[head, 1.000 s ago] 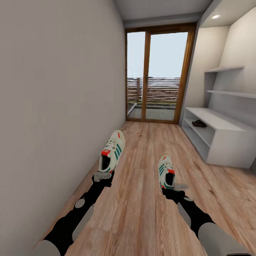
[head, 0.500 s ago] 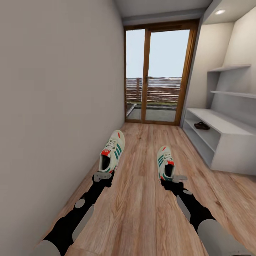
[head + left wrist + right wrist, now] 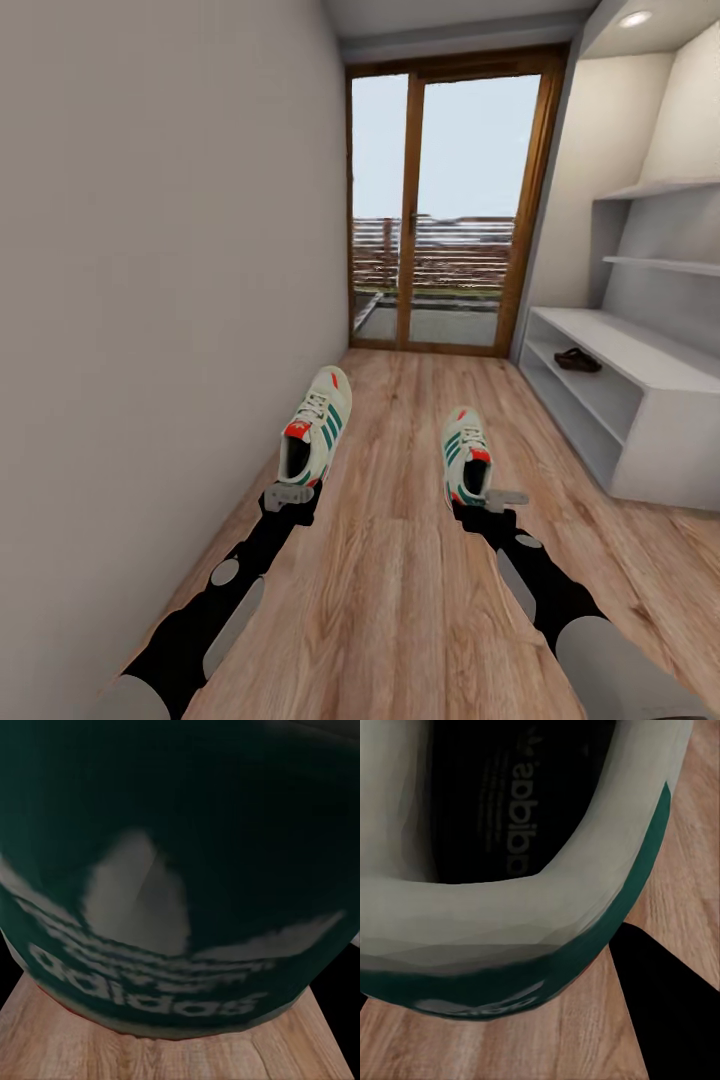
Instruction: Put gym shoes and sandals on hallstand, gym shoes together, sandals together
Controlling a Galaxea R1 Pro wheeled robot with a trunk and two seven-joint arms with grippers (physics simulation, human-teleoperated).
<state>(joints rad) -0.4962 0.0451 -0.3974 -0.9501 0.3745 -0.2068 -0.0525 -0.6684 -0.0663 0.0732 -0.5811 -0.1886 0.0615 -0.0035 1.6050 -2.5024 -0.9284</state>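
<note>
In the head view both arms reach forward over the corridor floor (image 3: pixel 400 600), each with a white gym shoe with green stripes. My left gripper (image 3: pixel 290 496) is shut on the heel of the left gym shoe (image 3: pixel 316 425), whose dark green heel patch (image 3: pixel 172 870) looms close in the left wrist view. My right gripper (image 3: pixel 486 497) is shut on the heel of the right gym shoe (image 3: pixel 465 463); its collar and dark insole (image 3: pixel 510 915) show in the right wrist view. The white hallstand (image 3: pixel 650 375) stands at the right wall. A dark brown sandal (image 3: pixel 578 360) lies in its open bay.
A plain wall (image 3: pixel 150 300) runs close along the left. A wood-framed glass door (image 3: pixel 445 210) closes the corridor's far end. Two stepped wall shelves (image 3: pixel 660 225) hang above the hallstand. Bare wood planks stretch ahead between the wall and the hallstand.
The whole view has shifted, so the hallstand and door now sit further right and slightly nearer. Both gym shoes stay held in the grippers as before.
</note>
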